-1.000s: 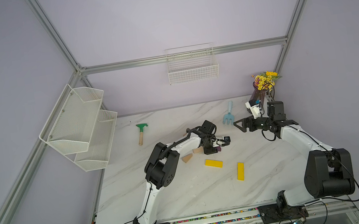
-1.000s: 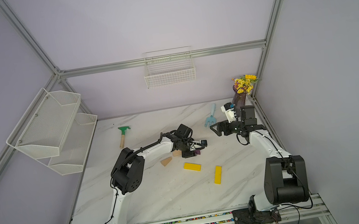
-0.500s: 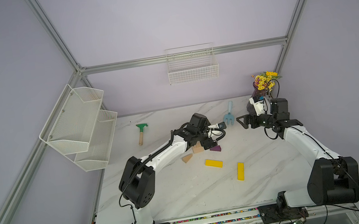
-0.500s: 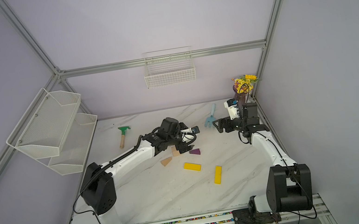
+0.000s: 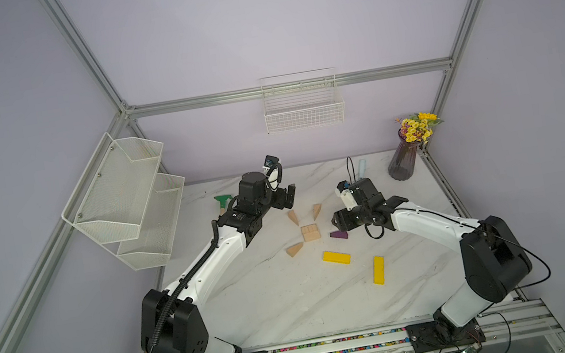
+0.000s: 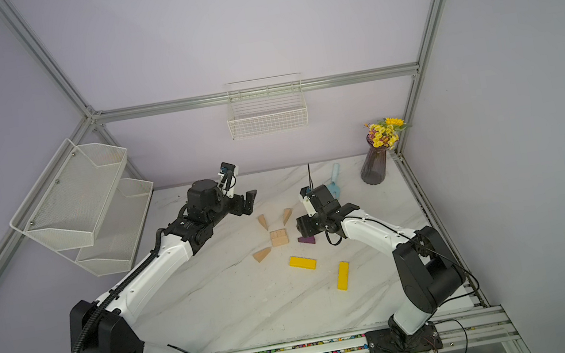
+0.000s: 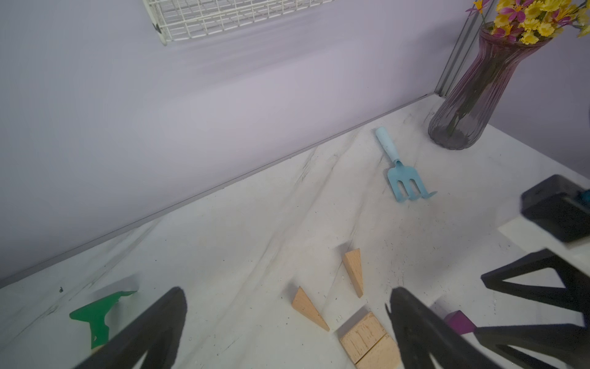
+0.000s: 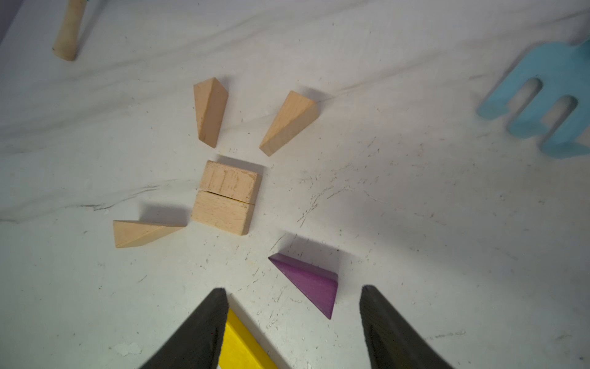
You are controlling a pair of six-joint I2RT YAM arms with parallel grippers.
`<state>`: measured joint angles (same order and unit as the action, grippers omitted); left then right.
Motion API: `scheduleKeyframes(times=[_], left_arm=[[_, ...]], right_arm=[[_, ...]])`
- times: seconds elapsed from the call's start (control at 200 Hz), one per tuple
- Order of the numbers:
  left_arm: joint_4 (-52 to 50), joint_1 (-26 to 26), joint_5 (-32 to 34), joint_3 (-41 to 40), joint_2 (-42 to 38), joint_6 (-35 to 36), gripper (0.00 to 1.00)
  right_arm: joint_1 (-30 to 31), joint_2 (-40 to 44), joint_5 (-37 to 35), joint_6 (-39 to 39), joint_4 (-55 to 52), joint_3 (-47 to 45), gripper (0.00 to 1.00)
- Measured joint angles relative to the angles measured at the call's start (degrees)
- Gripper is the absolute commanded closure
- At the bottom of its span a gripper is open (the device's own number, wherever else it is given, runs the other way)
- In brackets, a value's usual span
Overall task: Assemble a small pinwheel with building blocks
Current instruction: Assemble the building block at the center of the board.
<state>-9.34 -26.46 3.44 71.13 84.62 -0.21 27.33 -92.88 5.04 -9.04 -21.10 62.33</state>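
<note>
Your right gripper (image 8: 293, 289) hangs open, empty, over the purple wedge (image 8: 314, 287): grasp it, then seat it against the square hub (image 8: 226, 196). Left gripper (image 7: 287, 290) is open, empty.

3 wood wedges (image 5: 293, 217), 1 purple wedge (image 5: 339, 234), 2 wood blocks (image 5: 310, 232), 2 yellow bars (image 5: 336, 257).

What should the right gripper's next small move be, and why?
Probably lower and close on the purple wedge: the right gripper hangs open above it, jaws to either side, and the wedge lies apart from the square hub.
</note>
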Motion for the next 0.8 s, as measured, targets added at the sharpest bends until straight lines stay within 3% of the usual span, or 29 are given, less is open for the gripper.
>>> scheduleKeyframes(times=[0.18,0.49,0.8], left_arm=[[-1.7,-0.33,0.0,-5.01,-3.8,-2.69,0.0],[2.8,-0.31,-1.33,-13.18,-7.04,-10.6,0.0],[0.28,-0.31,-5.25,-5.88,-0.17,-11.13,0.0]], right_arm=[[2.89,-3.5,-5.31,-1.38,-4.76,1.29,0.3],[2.89,-5.81,-10.14,-1.31,-8.09,2.4,0.3],[2.89,-10.56,-7.3,0.17,-6.34,2.38,0.44]])
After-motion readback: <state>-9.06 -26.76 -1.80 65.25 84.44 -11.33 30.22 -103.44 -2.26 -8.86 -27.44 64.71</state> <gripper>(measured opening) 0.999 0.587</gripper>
